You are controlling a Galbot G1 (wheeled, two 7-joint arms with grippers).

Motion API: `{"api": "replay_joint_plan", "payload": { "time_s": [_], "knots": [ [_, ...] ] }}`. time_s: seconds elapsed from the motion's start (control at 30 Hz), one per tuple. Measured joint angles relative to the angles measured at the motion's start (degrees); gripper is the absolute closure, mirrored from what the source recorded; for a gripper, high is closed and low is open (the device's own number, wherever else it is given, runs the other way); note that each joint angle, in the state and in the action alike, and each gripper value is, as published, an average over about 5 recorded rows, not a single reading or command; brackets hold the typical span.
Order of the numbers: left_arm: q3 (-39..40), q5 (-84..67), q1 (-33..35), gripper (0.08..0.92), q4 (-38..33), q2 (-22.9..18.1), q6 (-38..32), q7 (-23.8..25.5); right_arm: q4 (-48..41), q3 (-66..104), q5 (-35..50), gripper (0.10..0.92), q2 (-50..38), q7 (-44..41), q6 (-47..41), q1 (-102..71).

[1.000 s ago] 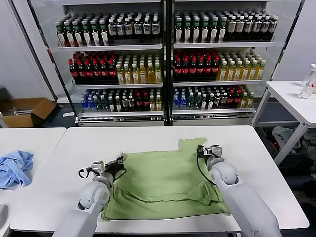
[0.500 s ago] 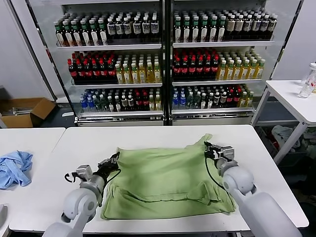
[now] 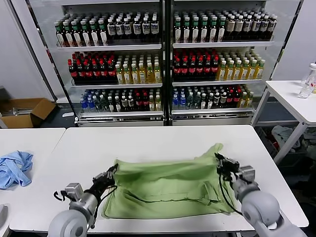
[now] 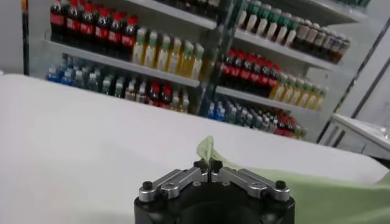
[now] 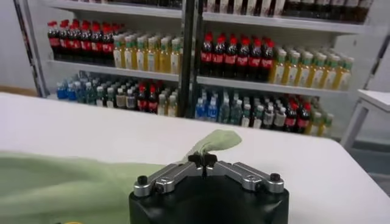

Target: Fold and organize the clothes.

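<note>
Green fabric fills the middle of the white table [image 3: 148, 140]: the shirt [image 3: 163, 190] lies spread and partly doubled over, its far edge lifted at both ends. The left gripper [image 3: 111, 171] sits at about nine o'clock of the cloth, its arm reaching in low from the near-left corner with the forearm angled up toward the centre. Its fingers are pinched fully together on the shirt's far-left corner, a tuft of fabric poking up between the tips in the left wrist view. The right gripper [image 3: 220, 160] is at about two o'clock, its arm coming from the near-right corner, fingers likewise clamped tight on the far-right corner, which rises to a peak. A blue cloth [image 3: 14, 167] lies well apart on the neighbouring table at nine o'clock.
</note>
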Motion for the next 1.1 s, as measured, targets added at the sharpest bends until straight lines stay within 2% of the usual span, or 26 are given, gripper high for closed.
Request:
{"api": "replay_joint_plan", "payload": {
  "time_s": [0.17, 0.33, 0.7, 1.0, 1.1],
  "knots": [
    [0.2, 1.8, 2.16, 0.909, -0.4, 0.31, 1.13, 0.57, 3.43, 3.36, -0.65, 0.915, 0.2, 0.51, -0.7, -7.32],
    [0.83, 4.39, 2.98, 0.804, -0.01, 0.21, 1.81, 1.2, 4.61, 4.21, -1.99, 0.867, 0.96, 0.78, -1.92, -11.19],
    [1.61, 12.51, 5.65, 0.483, -1.22, -2.54, -0.01, -0.41, 6.23, 3.12, -4.69, 0.529, 1.95, 1.05, -3.28, -13.91],
    [2.62, 20.29, 6.48, 0.231, -0.09, -8.62, -3.36, -4.15, 6.97, 2.33, -4.79, 0.273, 1.63, 0.94, -4.08, -14.13],
    [3.17, 22.96, 6.09, 0.187, 1.7, -10.75, -4.59, -5.17, 6.95, 1.69, -4.48, 0.218, 1.39, 1.01, -4.29, -13.62]
  ]
}}
